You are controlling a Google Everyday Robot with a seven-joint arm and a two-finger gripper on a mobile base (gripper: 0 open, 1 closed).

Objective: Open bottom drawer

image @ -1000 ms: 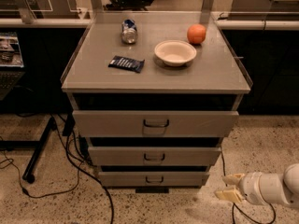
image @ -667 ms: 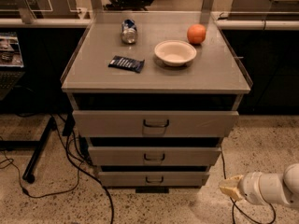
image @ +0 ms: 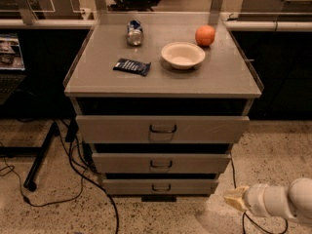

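Observation:
The bottom drawer (image: 161, 185) is the narrowest grey front, lowest on the cabinet, closed, with a small dark loop handle (image: 161, 187). Above it are the mid-sized drawer (image: 161, 163) and the widest top drawer (image: 162, 128). My gripper (image: 233, 198) is at the lower right, near the floor, just right of the bottom drawer's right end and apart from it. Its cream tip points left toward the cabinet. The white arm (image: 282, 203) runs off the right edge.
The cabinet top (image: 161, 82) holds a crushed can (image: 134, 32), a dark snack packet (image: 131, 66), a white bowl (image: 183, 55) and an orange (image: 205, 35). Black cables (image: 73, 169) and a black stand leg (image: 41, 155) lie on the floor at left.
My gripper has moved a little left and down, closer to the bottom drawer's right end. The drawers have not moved.

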